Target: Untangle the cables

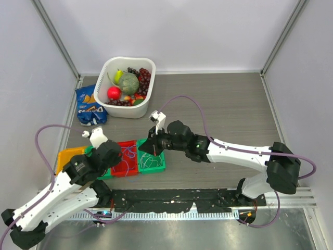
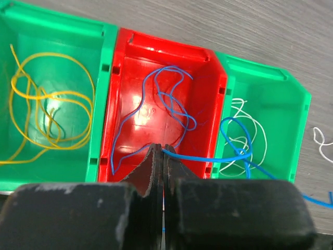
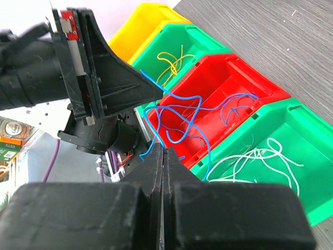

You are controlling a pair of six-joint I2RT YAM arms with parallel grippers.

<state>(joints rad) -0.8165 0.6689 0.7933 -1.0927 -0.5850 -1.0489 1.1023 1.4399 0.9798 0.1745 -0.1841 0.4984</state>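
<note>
Jaws of the left gripper (image 2: 160, 148) are clenched on a blue cable (image 2: 208, 158), which leaves their tip and runs off to the right, crossing the wall of the red bin (image 2: 140, 67) just ahead of them and passing over the white cables (image 2: 255, 130). Those lie coiled in the green bin (image 2: 283, 104) to the right of these jaws. More blue strands loop loosely on the red bin's floor, directly in front of the tip. Jaws of the right gripper (image 3: 162, 151) are likewise pressed together on a blue strand, with blue loops rising in the air between their tip and the left gripper's tip close ahead, above the red bin's near corner. Left of the left jaws, yellow cables (image 2: 92, 101) sit in a second green bin (image 2: 57, 26), and past that stands a yellow bin (image 1: 67, 155). One white strand (image 2: 320, 138) lies on the counter (image 1: 223, 99) beyond the right-hand green bin. Well beyond both jaws, at the counter's far side, are a white tub (image 1: 112, 70) of fruit and a blue snack bag (image 1: 89, 107).
</note>
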